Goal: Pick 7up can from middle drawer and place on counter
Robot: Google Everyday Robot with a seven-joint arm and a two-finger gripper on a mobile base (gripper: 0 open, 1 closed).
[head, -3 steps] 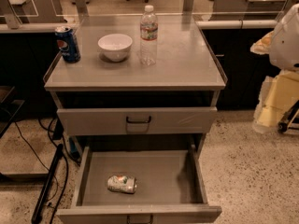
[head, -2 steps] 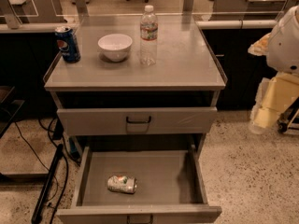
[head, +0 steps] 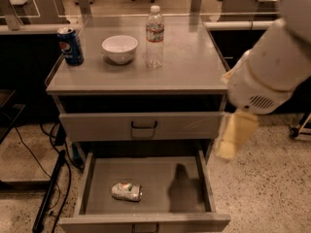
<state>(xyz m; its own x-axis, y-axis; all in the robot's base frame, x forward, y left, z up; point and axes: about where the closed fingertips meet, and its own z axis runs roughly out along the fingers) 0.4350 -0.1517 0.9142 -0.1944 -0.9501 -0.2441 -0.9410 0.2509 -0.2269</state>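
Observation:
The 7up can point(head: 127, 191) lies on its side on the floor of the open middle drawer point(head: 146, 171), left of centre. It is silvery-white with green and red print and looks dented. The counter point(head: 189, 69) is the pale grey top of the cabinet above. My gripper point(head: 234, 135) hangs from the big white arm at the right, above the drawer's right wall and well up and to the right of the can. It holds nothing that I can see. Its shadow falls on the drawer floor right of the can.
On the counter stand a blue Pepsi can point(head: 71, 45) at the left edge, a white bowl point(head: 119, 48) and a water bottle point(head: 154, 30) near the middle. The drawer above point(head: 141, 126) is closed. Black cables point(head: 51, 188) run on the floor to the left.
My arm has swung in from the right edge, leftward and down, so the gripper now hangs over the right side of the open drawer. The can has not moved.

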